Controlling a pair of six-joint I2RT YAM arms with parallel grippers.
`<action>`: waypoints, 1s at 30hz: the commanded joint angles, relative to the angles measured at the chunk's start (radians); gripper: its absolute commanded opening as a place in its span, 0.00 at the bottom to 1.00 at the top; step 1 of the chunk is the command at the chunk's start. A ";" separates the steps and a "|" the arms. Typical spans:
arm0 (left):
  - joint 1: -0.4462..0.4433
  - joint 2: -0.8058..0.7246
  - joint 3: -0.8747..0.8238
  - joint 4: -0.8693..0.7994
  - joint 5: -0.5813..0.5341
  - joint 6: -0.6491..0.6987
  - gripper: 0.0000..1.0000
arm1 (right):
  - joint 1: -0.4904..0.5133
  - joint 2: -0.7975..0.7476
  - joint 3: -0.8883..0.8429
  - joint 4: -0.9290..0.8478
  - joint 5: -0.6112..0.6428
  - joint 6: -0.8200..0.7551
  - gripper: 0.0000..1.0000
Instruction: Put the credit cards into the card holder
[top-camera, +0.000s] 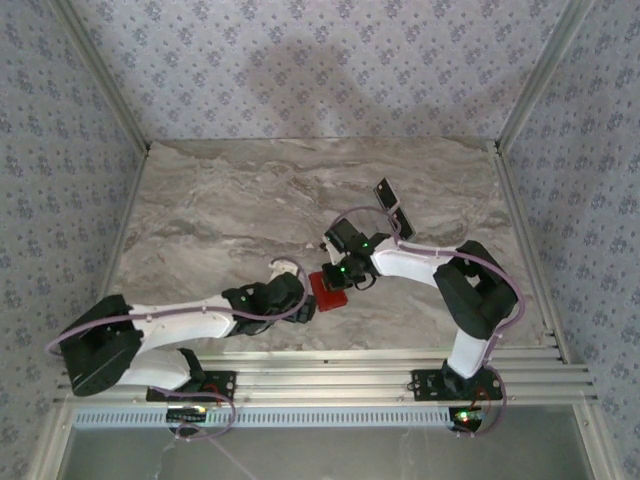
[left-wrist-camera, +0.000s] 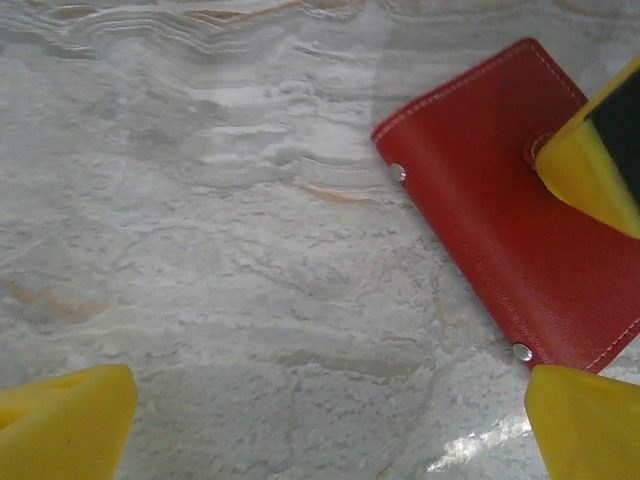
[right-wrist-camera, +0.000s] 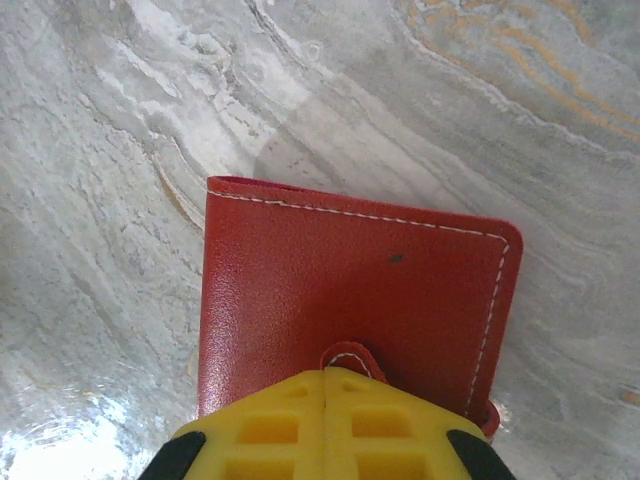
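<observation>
Counter (top-camera: 250, 200) of veined grey stone carried everything, with both arms reaching in over it and meeting near its middle. The left hand (top-camera: 303, 300) was spread wide open and held nothing. The right hand (top-camera: 340, 272) was shut tight, its yellow fingertips pressed together.

Directly under the right hand's tips lay the card holder (right-wrist-camera: 350, 300), red, closed and flat on the counter. From the left hand's side it sat off toward the right finger, one corner just beside that fingertip and the rest outside the open span. Two black cards (top-camera: 393, 207) lay beyond the right hand, well apart from the card holder, close to each other.

The shut tips rested on the small clasp tab (right-wrist-camera: 347, 358) near the middle of the card holder's cover. Whether they pinched it or merely pressed on it I could not tell. Two silver studs (left-wrist-camera: 398, 172) showed along the edge facing the left hand.

I judged the trouble would come from that tab. It was a tiny thing to work with closed fingers, and a slip seemed likely. With nothing pinning the card holder, a pull could drag it across the smooth stone instead of opening it. The hands were also crowded together and could knock each other.
</observation>
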 joint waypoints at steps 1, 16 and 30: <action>-0.025 0.062 0.065 0.031 -0.056 0.049 1.00 | -0.017 0.083 -0.109 -0.035 0.029 0.065 0.00; -0.053 0.232 0.105 0.056 -0.093 0.072 1.00 | -0.031 0.087 -0.149 -0.017 0.043 0.127 0.00; -0.052 0.231 0.041 0.087 -0.107 0.104 1.00 | -0.039 -0.013 0.043 -0.123 -0.046 0.083 0.14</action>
